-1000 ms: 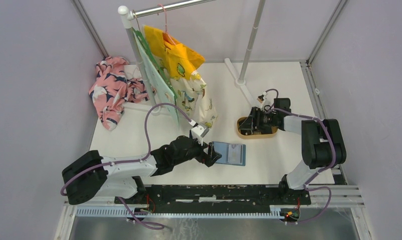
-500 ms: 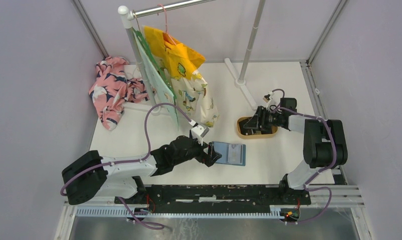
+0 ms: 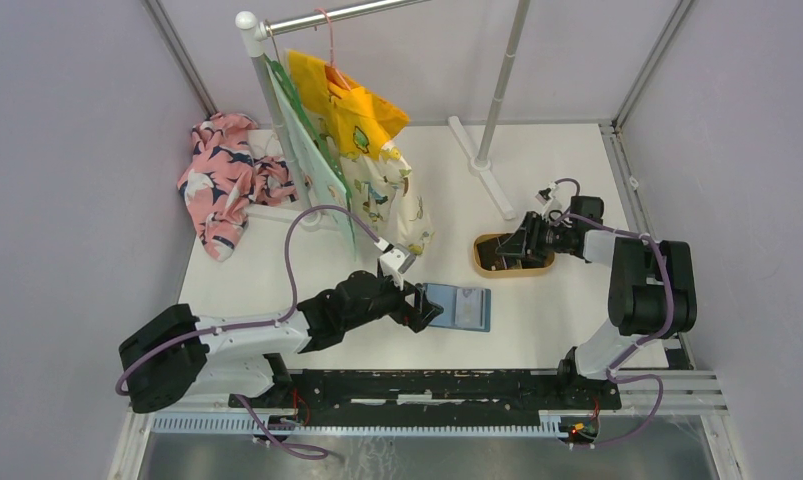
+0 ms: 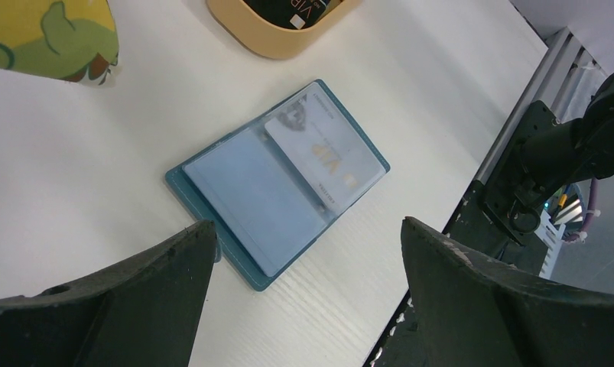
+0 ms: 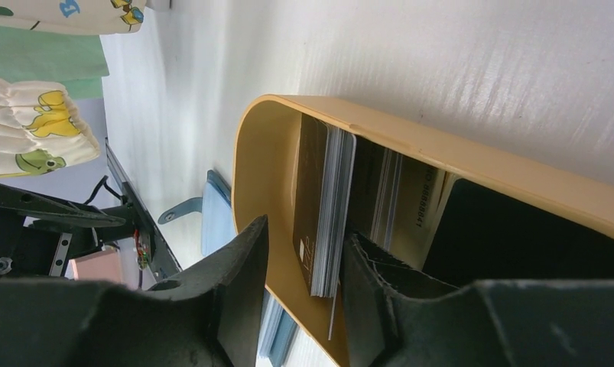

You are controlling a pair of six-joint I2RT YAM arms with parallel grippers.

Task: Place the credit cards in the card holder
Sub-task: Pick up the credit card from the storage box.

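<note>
Teal card holder (image 4: 277, 195) lies unfolded.
Left pincer (image 4: 303, 229) is wide open above it; right pincer (image 5: 303, 233), half open, straddles credit cards (image 5: 326, 214) in tray (image 5: 265, 153).

The whole table (image 3: 537, 330) is seen steeply from above its near edge, while the card holder (image 4: 277, 183) is viewed closely from the left wrist and the tray (image 5: 441, 153) closer still from the right, both being shared overhead.

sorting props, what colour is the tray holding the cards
Tan-yellow tray, clearest in the right wrist view.
</note>
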